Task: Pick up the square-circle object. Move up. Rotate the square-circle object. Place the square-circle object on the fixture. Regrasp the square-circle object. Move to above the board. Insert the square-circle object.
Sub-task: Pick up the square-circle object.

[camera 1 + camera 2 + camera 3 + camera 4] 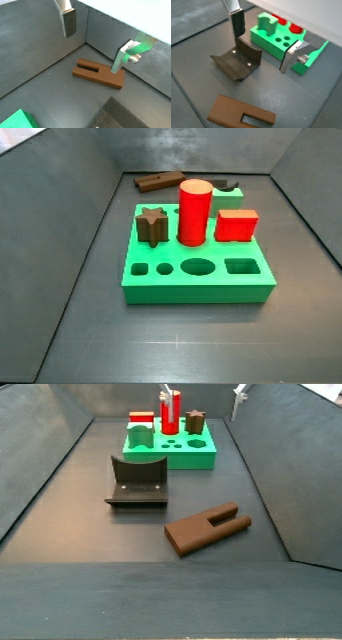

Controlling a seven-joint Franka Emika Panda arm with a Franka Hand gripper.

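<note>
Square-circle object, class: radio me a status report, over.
Tool open, empty, above the floor over the square-circle object. Object lying flat, not gripped, apart from the fixture. Nothing in the way.

floor (80,504): dull grey, matt, faintly mottled.
walls (54,198): same dull grey sheet, slight sheen.
peg (207,530): brown, matt, looks like smooth plastic; lies near the floor's right wall in a side view.
fixture (238,61): dark, matt, with small bright screw heads.
board (198,270): bright green, smooth plastic look.
cylinder (195,212): red, slightly glossy.
gripper (264,47): above the floor, fingers (290,59) brushed silver metal, pads dark and matt.
</note>
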